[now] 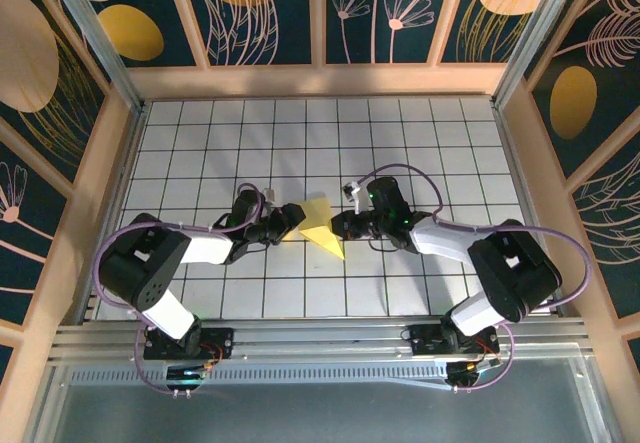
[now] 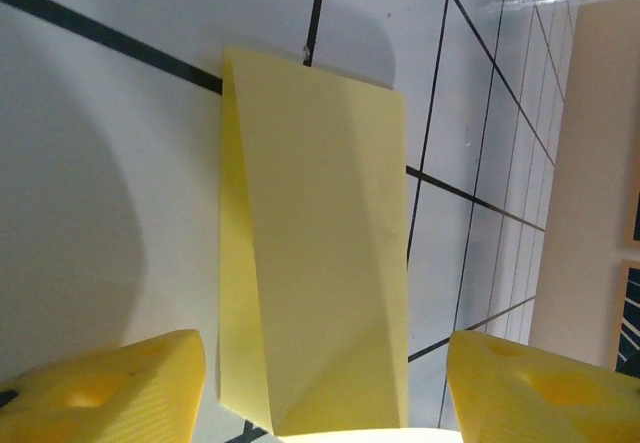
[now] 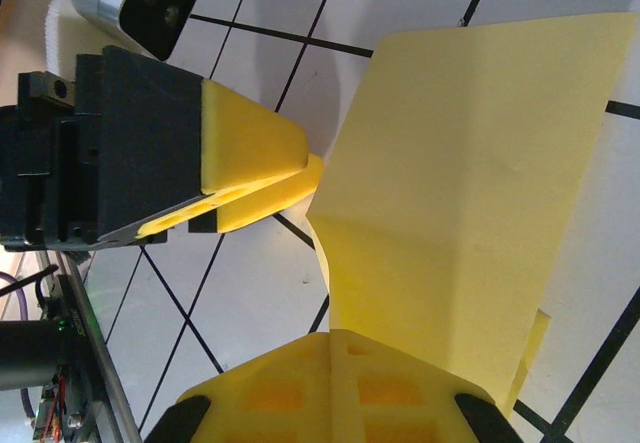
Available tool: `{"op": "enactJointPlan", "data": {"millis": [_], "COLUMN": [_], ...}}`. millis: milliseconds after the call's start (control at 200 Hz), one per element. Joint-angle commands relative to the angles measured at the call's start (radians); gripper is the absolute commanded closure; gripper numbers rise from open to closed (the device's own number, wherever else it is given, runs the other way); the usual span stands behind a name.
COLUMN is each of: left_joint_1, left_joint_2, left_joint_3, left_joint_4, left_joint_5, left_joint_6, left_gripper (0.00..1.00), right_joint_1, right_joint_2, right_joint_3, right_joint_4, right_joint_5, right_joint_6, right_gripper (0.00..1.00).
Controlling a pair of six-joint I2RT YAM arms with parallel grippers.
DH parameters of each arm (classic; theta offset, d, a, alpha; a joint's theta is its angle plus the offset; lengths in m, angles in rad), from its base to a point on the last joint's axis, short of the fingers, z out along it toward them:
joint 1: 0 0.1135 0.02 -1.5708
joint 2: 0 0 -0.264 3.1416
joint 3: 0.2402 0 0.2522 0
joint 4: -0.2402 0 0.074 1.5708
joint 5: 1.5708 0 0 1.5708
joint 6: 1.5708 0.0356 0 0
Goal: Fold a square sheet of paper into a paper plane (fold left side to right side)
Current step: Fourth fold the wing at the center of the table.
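I see a white grid-tiled desk (image 1: 420, 143) walled in by dark floral panels (image 1: 270, 13). The folded square sheet of paper (image 1: 318, 225) sits mid-desk between both arms. My right gripper (image 1: 343, 226) pinches its edge, and my left gripper (image 2: 325, 358) is spread either side of it.

The top external camera looked steeply down from high behind the near edge, covering the whole table (image 1: 420, 143). Both wrist cameras sat low and close, facing each other across the yellow paper (image 1: 322, 225), which all three views shared.
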Motion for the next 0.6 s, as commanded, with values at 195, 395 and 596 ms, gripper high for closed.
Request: {"op": "enactJointPlan", "data": {"millis": [195,395,596], "left_joint_1": [0.006,0.007,0.006], "left_joint_2": [0.070,0.111,0.094], "left_joint_3": [0.043,0.056,0.045], "left_joint_4": [0.084,0.096,0.096], "left_joint_5": [0.047,0.040,0.025], "left_joint_6": [-0.014,-0.014,-0.013], "left_gripper": [0.48,0.67,0.92], "right_joint_1": [0.003,0.001,-0.003], "right_joint_2": [-0.039,-0.041,-0.068], "right_joint_3": [-0.019,-0.022,-0.012], "right_joint_4": [0.031,0.025,-0.052], "right_joint_5": [-0.005,0.000,0.067], "right_joint_6": [0.006,0.005,-0.015], "right_gripper": [1.00,1.00,0.86]}}
